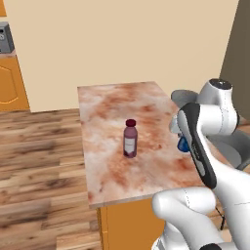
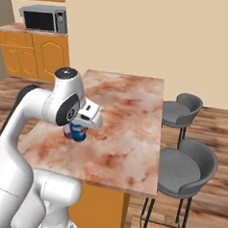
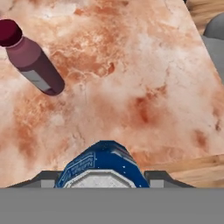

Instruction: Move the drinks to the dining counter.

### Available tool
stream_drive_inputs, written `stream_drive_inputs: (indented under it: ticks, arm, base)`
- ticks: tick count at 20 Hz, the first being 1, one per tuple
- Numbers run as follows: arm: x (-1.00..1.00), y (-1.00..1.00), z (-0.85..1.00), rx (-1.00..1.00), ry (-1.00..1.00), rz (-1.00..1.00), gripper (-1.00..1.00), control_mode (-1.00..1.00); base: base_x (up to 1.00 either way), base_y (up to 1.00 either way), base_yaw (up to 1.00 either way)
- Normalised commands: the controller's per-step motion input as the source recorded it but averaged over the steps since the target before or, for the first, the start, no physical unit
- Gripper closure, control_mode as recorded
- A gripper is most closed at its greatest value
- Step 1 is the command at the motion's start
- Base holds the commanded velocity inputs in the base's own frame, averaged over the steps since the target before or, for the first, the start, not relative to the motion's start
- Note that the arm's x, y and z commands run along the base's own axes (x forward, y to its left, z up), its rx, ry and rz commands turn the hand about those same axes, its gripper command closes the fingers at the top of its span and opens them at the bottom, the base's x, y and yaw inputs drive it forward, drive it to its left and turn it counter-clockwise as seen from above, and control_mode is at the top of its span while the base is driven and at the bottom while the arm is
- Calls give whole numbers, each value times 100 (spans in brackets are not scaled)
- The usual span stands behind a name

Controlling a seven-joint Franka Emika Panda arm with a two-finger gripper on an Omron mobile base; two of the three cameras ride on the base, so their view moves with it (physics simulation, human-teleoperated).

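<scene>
Bottle (image 1: 130, 139) stands upright on the desk (image 1: 112, 102), roughly mid-top, dark maroon w/ red cap and pale label. It's the landmark here. Blue can (image 2: 77, 131) sits to the right of the bottle as seen from the left base view, near but apart from it, closer to the desk's stool-side edge. In the hand view the can (image 3: 101, 165) is right at the bottom between the two claw tips, the bottle (image 3: 34, 64) off toward the upper left.

Claw (image 2: 78, 132) is clamped on the can, one finger each side (fingers mostly hidden by the hand in both base views). Can't tell if the can's base touches the desk or hangs just above it.

Two grey stools (image 2: 185, 173) stand beyond the can, on the far side from the bottle, along the desk's long edge. Microwave (image 2: 44, 18) on orange cabinets well behind the bottle, by the wall.
</scene>
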Motion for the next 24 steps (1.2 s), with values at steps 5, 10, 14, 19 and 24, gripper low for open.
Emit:
stream_drive_inputs:
  ticks: [5,10,14,19,24]
  arm:
    - [37,0,-31,0,-1,1,100,-100]
    - [35,0,-8,0,1,0,100,-100]
    - [28,0,-8,0,0,0,100,-100]
    - [27,0,-16,0,-2,0,100,-100]
    - [22,0,-18,0,-2,0,100,-100]
  base:
    - [0,0,0]
    - [0,0,0]
    - [0,0,0]
    - [0,0,0]
    - [0,0,0]
